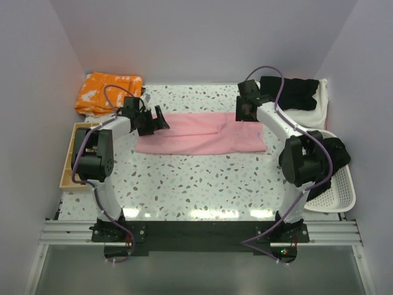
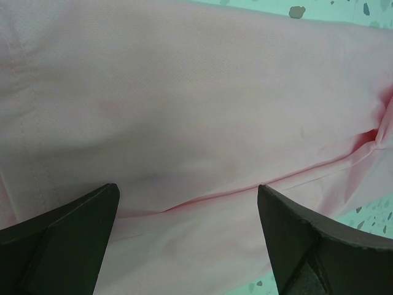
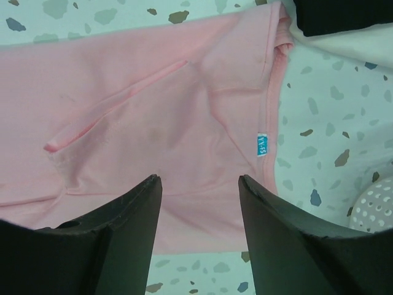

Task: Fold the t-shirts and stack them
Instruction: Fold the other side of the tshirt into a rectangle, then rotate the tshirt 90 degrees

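The pink t-shirt (image 1: 202, 133) lies folded in a long strip on the bench (image 1: 202, 184), with a gripper over each end.

From the top you see the left gripper (image 1: 155, 120) over the left end and the right gripper (image 1: 247, 110) over the right end. A black t-shirt (image 1: 295, 92) lies on an off-white t-shirt (image 1: 316, 114) in the far right corner. The wrist views show the fingers: the left ones wide apart, the right ones partly apart, both holding nothing. The right wrist view shows a small blue label (image 3: 262, 144) on the shirt's edge.
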Available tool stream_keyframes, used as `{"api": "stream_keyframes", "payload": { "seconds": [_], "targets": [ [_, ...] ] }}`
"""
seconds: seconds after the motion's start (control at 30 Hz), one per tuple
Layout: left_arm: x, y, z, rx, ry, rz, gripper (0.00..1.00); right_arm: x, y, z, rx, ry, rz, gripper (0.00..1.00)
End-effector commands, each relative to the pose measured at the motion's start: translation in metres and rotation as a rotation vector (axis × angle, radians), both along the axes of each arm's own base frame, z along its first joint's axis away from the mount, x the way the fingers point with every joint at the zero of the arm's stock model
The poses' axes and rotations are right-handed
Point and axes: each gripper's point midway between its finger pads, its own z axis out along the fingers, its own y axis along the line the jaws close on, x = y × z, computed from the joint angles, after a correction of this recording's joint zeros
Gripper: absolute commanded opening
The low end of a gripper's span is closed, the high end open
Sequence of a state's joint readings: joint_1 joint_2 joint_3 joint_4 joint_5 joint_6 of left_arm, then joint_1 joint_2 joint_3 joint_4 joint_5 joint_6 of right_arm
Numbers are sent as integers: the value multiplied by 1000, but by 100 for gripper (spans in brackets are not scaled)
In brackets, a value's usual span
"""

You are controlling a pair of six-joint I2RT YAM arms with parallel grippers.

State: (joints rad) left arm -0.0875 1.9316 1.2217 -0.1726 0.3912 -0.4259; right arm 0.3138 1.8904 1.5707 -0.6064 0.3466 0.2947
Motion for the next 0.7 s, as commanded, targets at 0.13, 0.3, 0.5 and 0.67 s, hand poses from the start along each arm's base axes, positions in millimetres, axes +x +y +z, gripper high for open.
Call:
{"api": "stream_keyframes", "payload": {
  "seconds": [0.13,0.3,0.5,0.67],
  "targets": [
    [65,-18,93,-67,-381,-76,100,24,9,-42,146,33,-37,56],
    [84,-41,109,-152,-461,-169,100,23,-3,-51,154,64,-92,56],
    [66,-43,36,-103,-271,-136,100,18,1,-66,177,114,-113,56],
    [38,-30,-3,-37,-176,-80,100,28,11,-83,207,152,-104,55]
  ]
}}
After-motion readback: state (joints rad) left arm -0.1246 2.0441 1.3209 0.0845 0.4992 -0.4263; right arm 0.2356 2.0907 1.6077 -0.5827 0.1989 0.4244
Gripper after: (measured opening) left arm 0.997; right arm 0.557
